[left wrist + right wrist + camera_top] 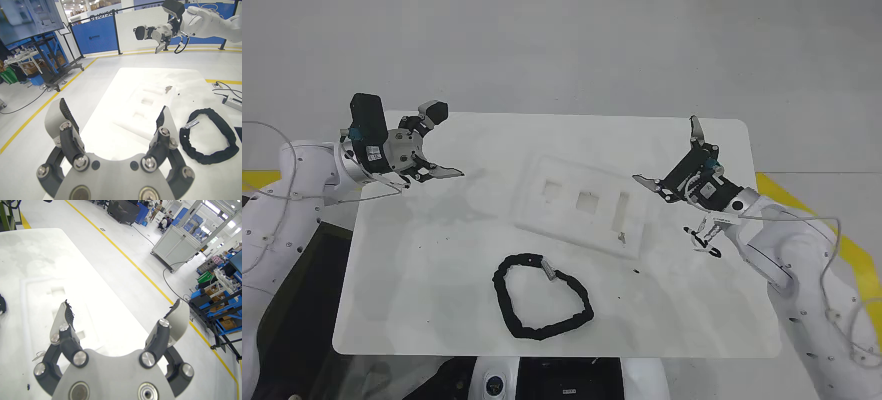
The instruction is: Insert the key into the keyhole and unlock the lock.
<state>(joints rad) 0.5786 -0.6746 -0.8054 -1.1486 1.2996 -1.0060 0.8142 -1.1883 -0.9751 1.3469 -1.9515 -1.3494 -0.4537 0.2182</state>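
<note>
Surface (422,280): white, smooth, flat, with rounded corners and a few faint smudges and dark specks.
Foam tray (542,205): a white matte slab lying slantwise in the middle of the surface, with rectangular pockets cut into it.
Key (168,88): small, flat, silver metal. It lies on the foam tray's corner nearest the right arm, close to the tray's edge. In the top view its long axis runs roughly from the far side to the near side. Which end is the blade is too small to tell.
Chain lock (512,310): a closed, lumpy loop in a black fabric sleeve, lying flat on the surface near the front edge, apart from the tray. In the top view its longer span slants from far left to near right.
Metal end (191,124): a short shiny cylinder on the loop's far side, pointing slantwise into the loop.
Left hand (113,106): above the far left corner of the surface, jaws spread wide, gripping nothing.
Pads (66,111): black and ribbed, lining pale curved finger shells.
Right hand (121,303): above the right part of the surface, just beside the tray's end, jaws wide apart, empty.
</note>
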